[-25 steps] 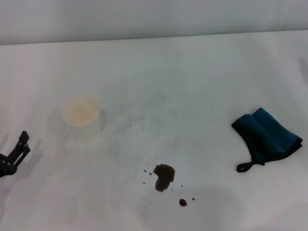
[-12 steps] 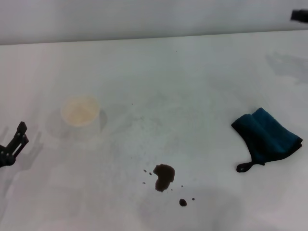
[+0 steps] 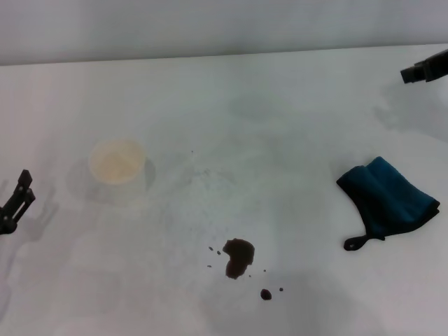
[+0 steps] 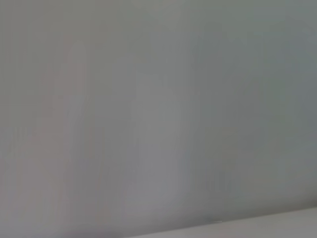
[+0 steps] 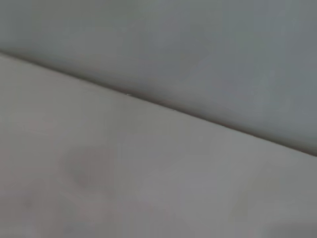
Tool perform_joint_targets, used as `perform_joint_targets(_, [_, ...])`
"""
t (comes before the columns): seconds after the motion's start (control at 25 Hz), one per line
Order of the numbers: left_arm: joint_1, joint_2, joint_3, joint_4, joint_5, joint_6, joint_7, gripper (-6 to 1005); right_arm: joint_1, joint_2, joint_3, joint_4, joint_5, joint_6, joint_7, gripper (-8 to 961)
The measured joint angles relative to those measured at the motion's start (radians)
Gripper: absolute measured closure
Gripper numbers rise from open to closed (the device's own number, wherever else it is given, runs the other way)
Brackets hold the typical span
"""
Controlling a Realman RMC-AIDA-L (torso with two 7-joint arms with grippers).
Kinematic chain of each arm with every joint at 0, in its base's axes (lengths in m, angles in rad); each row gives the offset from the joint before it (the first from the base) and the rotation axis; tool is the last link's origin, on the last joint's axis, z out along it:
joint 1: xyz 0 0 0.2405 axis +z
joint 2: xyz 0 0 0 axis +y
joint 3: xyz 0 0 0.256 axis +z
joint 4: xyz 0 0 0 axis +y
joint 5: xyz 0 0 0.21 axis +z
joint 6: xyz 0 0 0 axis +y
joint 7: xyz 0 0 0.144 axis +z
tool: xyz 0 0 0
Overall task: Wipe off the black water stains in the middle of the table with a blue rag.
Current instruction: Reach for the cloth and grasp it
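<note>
Further into view than half a second ago – right gripper, far right edge; finger state unclear. Well beyond the blue rag, apart from it. Left gripper farther back at the left edge, finger state unclear.

Both grippers cut off at the head view's edges; the wrist views show almost nothing.

The left gripper pokes in at the left border with only a black finger piece showing, and the right gripper enters at the far right edge as a short dark tip, so neither one's finger spacing can be read. The tiny droplets around the black water stains are too small to count surely. The left wrist view is a blank grey blur with perhaps a pale strip of table at one edge; the right wrist view gives only blurred table surface and wall.
</note>
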Motion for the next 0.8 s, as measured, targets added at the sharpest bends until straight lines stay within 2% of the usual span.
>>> perform_joint_targets(0.04, [-0.002,0.0,0.0,0.0,-0.003,0.004,0.0,113,0.006,0.013,-0.032,-0.026,-0.06,0.009,0.041,664])
perform_joint_targets(0.2, [-0.005,0.002,0.0,-0.005,-0.029,0.042,0.006,113,0.004,0.006,-0.271,-0.054,-0.133,0.031,0.198,663])
perform_joint_targets(0.36, [-0.013,0.004,0.0,-0.012,-0.05,0.053,0.012,114,0.005,0.013,-0.461,-0.057,-0.172,0.05,0.327,664])
perform_joint_targets(0.52, [-0.025,0.005,0.0,-0.026,-0.072,0.058,0.013,114,0.002,0.013,-0.593,-0.057,-0.175,0.058,0.446,664])
perform_joint_targets(0.8, [-0.043,0.004,0.0,-0.046,-0.088,0.054,0.017,114,-0.003,0.018,-0.715,-0.069,-0.163,0.108,0.582,664])
